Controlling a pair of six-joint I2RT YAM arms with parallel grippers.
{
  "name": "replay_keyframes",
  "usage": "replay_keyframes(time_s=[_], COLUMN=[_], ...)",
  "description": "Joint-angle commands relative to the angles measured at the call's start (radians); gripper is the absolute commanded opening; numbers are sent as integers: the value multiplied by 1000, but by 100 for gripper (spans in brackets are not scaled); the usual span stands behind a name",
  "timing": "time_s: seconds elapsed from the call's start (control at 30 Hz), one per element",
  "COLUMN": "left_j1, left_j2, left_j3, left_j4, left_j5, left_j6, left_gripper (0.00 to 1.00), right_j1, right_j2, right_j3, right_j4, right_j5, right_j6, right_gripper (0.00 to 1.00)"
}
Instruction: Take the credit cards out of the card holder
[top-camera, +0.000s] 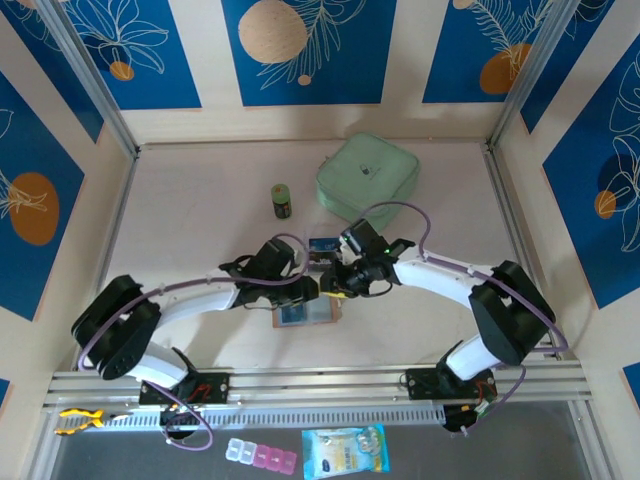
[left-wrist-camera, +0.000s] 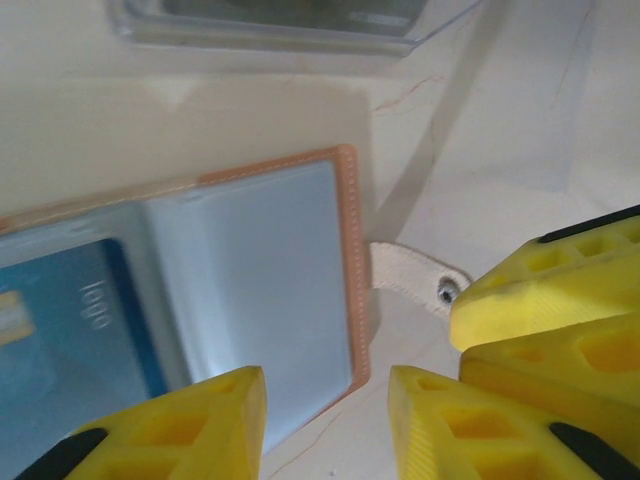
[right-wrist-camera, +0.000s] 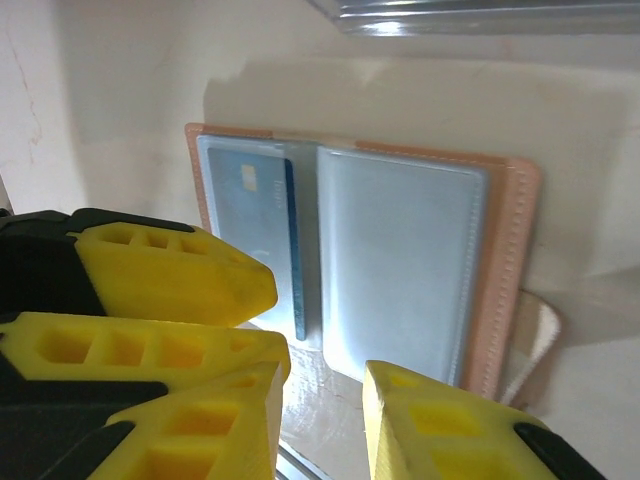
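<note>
Pinkish-tan leather marks the card holder (top-camera: 303, 314), lying open directly beneath both claws in the top view. A mint-green zip case (top-camera: 367, 178) and a small green canister (top-camera: 283, 201) sit well beyond them.

In the left wrist view, the left gripper (left-wrist-camera: 325, 428) is spread. One finger is over a grey pocket, the snap tab (left-wrist-camera: 412, 280) is just ahead, and a blue credit card (left-wrist-camera: 70, 330) is pocketed ahead-left.

In the right wrist view, the right gripper (right-wrist-camera: 325, 425) is also spread, holding nothing, with that card (right-wrist-camera: 255, 230) ahead-left. The yellow block (right-wrist-camera: 160, 270) crowding its left is probably the other claw.

The risks look like the fingers colliding, or pinching pocket film along with the card and dragging the unpinned holder toward the clear box (right-wrist-camera: 480, 15) beyond.
</note>
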Motion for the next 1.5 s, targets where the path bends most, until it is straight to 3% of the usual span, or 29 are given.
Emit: replay_keyframes(time_s=[0.0, 0.47, 0.87, 1.47], left_j1=[29, 138, 163, 167], left_j2=[-66, -306, -208, -148], left_j3=[-53, -252, -264, -252], left_j4=[-16, -51, 32, -8], left_j5=[-17, -44, 38, 16], left_j6=[22, 0, 15, 43], left_gripper=[35, 31, 18, 14], right_j1=[30, 126, 151, 153], right_j2=[37, 215, 301, 349], right_j3=[53, 192, 237, 241], right_j4=[-40, -45, -33, -36], right_j5=[7, 13, 1, 0], right_j6=[13, 18, 20, 19], right_gripper=[29, 28, 25, 25])
